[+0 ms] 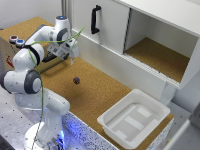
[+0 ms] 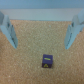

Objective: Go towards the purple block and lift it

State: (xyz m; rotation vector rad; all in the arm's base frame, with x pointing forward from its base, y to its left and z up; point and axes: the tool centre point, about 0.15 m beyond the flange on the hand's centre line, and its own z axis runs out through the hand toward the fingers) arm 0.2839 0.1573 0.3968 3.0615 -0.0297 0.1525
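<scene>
The purple block [image 1: 76, 80] is a tiny dark cube lying on the cork tabletop [image 1: 100, 95]. My gripper [image 1: 70, 59] hangs above the cork, up and towards the exterior view's left of the block, not touching it. In the wrist view the block [image 2: 46, 61] lies on the cork ahead of the gap between my two pale blue fingers [image 2: 10, 32]. The jaws stand wide apart and hold nothing.
A white plastic bin [image 1: 132, 119] stands at the exterior view's lower right on the cork. A white cabinet [image 1: 150, 35] with a black handle [image 1: 95, 20] and an open compartment runs along the back. A box with round coloured buttons [image 1: 16, 41] sits at the left.
</scene>
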